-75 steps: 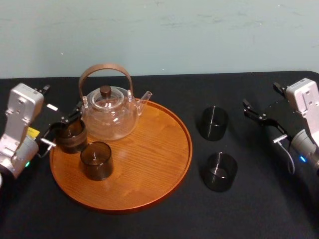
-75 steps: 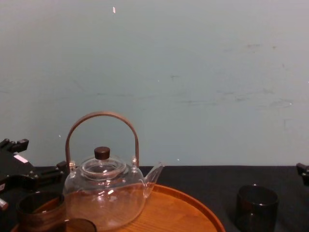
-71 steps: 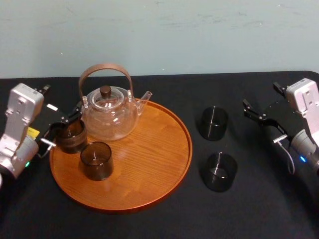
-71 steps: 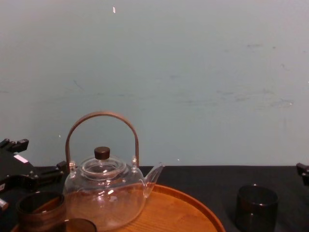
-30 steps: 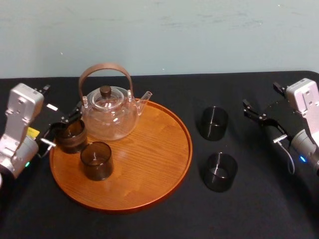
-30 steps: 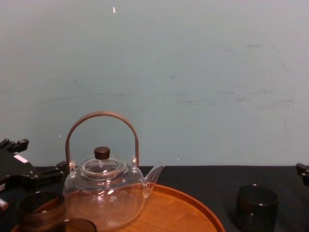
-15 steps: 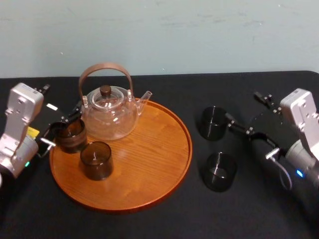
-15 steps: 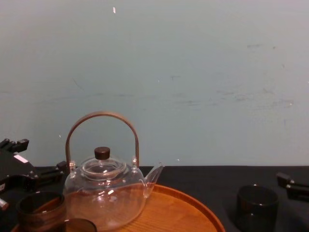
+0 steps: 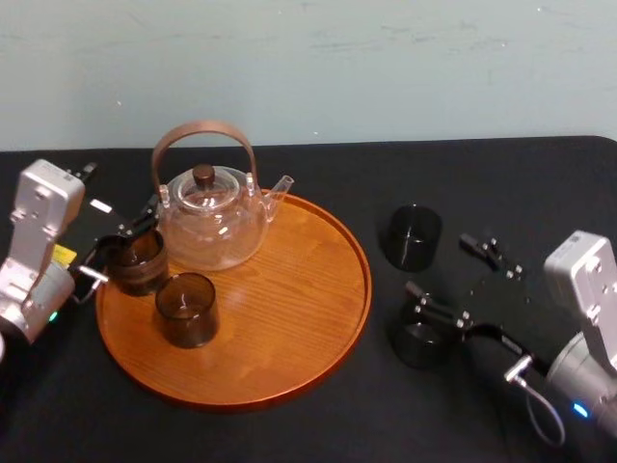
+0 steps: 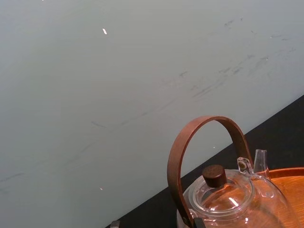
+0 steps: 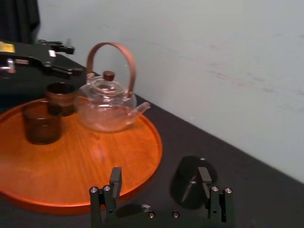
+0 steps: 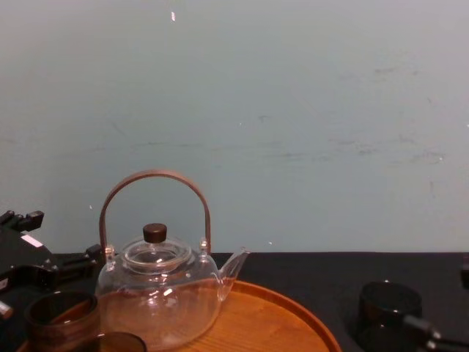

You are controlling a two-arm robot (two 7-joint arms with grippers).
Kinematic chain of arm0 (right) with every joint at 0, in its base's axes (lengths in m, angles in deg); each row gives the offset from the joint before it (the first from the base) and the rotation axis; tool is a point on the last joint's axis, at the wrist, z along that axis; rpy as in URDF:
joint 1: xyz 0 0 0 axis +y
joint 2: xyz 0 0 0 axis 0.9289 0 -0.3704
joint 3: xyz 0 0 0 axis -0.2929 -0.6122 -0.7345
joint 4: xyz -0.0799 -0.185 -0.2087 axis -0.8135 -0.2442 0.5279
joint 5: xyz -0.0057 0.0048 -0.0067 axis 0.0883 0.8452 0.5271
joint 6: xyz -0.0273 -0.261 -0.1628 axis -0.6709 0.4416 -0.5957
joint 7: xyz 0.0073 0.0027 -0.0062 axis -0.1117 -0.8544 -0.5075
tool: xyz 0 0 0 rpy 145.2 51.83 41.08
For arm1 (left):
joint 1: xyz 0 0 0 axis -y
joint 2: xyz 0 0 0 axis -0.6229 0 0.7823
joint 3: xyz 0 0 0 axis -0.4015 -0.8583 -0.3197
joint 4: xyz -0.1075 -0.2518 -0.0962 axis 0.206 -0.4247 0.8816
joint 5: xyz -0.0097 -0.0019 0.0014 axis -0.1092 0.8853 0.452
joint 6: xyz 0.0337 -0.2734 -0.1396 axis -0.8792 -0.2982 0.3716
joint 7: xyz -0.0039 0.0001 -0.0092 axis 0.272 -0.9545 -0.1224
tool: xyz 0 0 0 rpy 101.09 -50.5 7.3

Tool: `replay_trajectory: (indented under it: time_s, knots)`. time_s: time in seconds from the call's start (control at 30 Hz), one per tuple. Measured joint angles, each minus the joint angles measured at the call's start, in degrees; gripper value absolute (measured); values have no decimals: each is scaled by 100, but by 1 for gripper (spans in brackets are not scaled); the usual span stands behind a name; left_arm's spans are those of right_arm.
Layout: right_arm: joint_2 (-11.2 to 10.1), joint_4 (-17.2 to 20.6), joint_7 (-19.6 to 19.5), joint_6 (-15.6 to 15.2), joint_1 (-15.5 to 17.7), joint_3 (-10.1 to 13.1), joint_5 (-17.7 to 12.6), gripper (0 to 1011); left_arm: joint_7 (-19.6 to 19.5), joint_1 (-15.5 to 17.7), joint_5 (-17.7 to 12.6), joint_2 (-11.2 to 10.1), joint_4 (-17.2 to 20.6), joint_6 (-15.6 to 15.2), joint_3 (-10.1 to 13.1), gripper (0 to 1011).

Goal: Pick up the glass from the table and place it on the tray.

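Observation:
Two dark smoky glasses stand on the black table right of the tray: a far one (image 9: pixel 413 236) (image 11: pixel 192 180) (image 12: pixel 388 312) and a near one (image 9: pixel 416 342). My right gripper (image 9: pixel 463 283) (image 11: pixel 161 195) is open low over the table beside them. One of its fingers (image 9: pixel 431 309) crosses the near glass, and the far glass lies ahead between the fingers. The round wooden tray (image 9: pixel 289 357) (image 11: pixel 95 156) carries two more glasses (image 9: pixel 135 262) (image 9: pixel 186 309). My left gripper (image 9: pixel 123 241) is open, its fingers above and behind the glass at the tray's left rim.
A clear glass teapot (image 9: pixel 207 217) (image 10: pixel 228 194) (image 12: pixel 157 293) with an arched brown handle stands at the back left of the tray. The tray's right half is bare wood. A pale wall rises behind the table's far edge.
My right gripper has swung left and back toward me from the table's right side to the two glasses on the cloth. The left arm, tray and glasses have not moved.

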Motion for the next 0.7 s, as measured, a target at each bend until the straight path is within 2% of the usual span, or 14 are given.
replay_trajectory:
  time_s: [0.33, 0.7]
  knots:
    - [92, 186, 107, -139, 394, 47, -143, 1002, 0, 0, 0, 0, 0, 0, 0, 1001]
    - [194, 292, 56, -328, 611, 202, -35, 1002, 0, 0, 0, 0, 0, 0, 0, 1001]
